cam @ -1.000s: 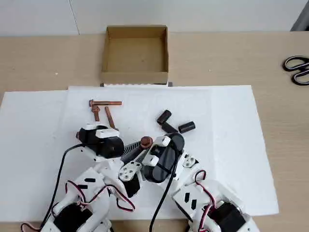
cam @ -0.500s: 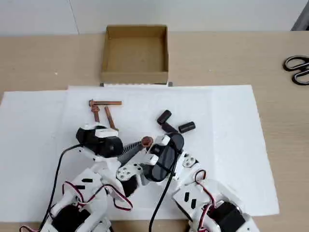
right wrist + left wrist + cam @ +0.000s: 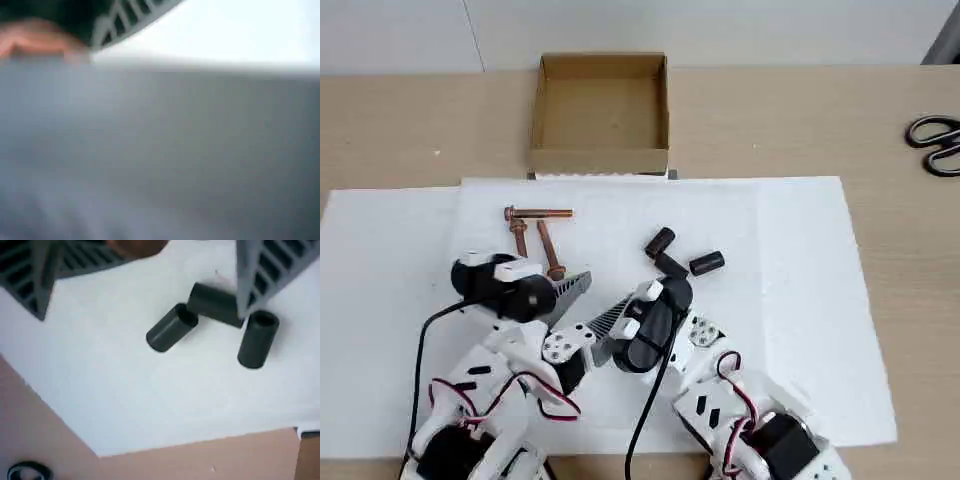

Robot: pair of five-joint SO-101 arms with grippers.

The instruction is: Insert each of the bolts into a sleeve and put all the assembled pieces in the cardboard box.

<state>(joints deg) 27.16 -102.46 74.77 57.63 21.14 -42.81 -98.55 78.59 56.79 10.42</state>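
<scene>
In front of the box (image 3: 599,160), three sleeves (image 3: 671,265) lie in a little bunch near the left gripper (image 3: 570,288), whose jaws are spread wide.

The left arm (image 3: 500,362) and right arm (image 3: 695,400) fold forward side by side, wrists close together. The left gripper (image 3: 141,315) has its grey fingers (image 3: 30,270) spread wide. The right gripper (image 3: 608,320) points toward those fingers, just beside them.
</scene>
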